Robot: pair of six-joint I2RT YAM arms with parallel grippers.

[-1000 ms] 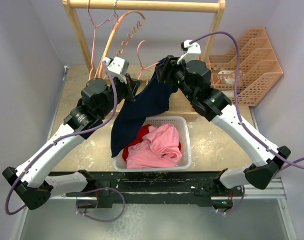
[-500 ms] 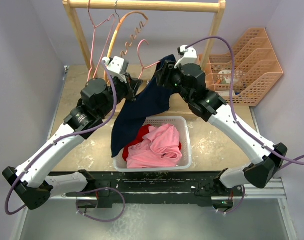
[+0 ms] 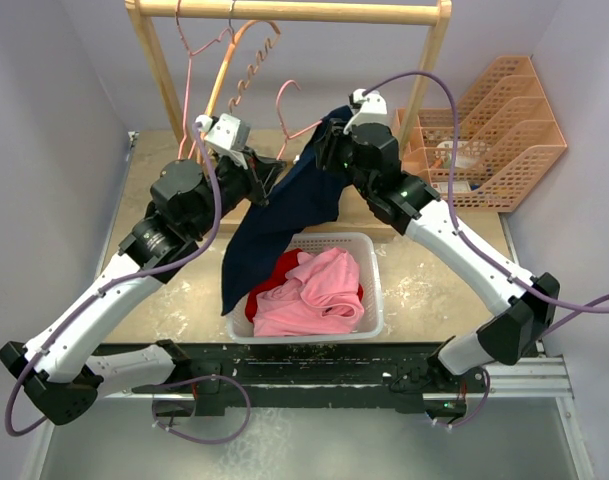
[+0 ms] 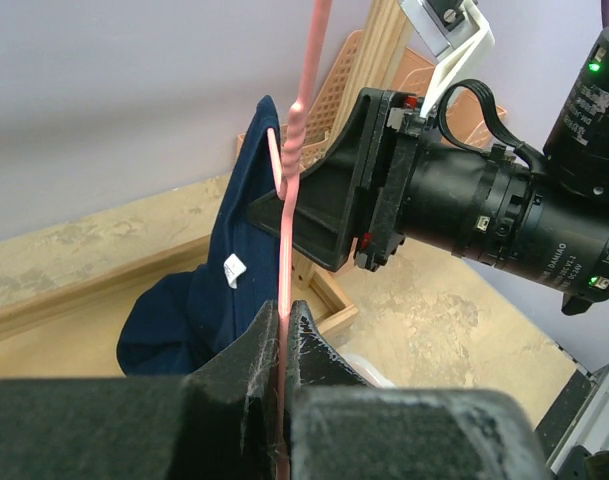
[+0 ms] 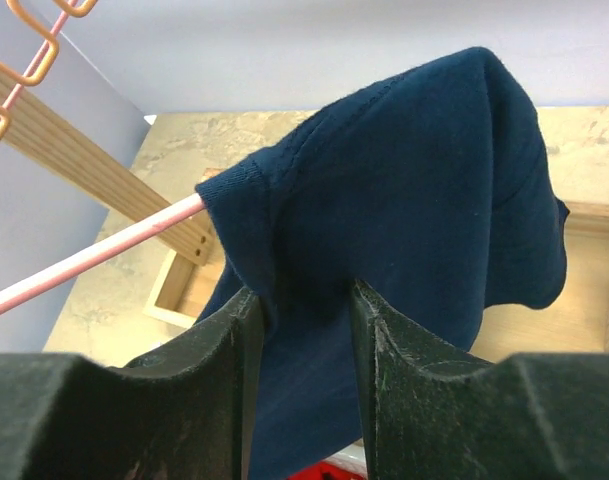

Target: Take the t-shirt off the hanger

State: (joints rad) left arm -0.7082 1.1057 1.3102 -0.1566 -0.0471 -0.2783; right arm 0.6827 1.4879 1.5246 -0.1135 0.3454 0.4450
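Now right fingers (image 5: 304,330) close on t-shirt (image 5: 404,200); left fingers (image 4: 282,345) clamp hanger (image 4: 289,230).

This looks like a robot test lab: a worn surface (image 3: 424,290) closed in by plain lilac walls (image 3: 54,120), two arms bolted on a metal rail (image 3: 314,365), and staged props, a wooden rack (image 3: 284,12) and laundry basket (image 3: 369,300).
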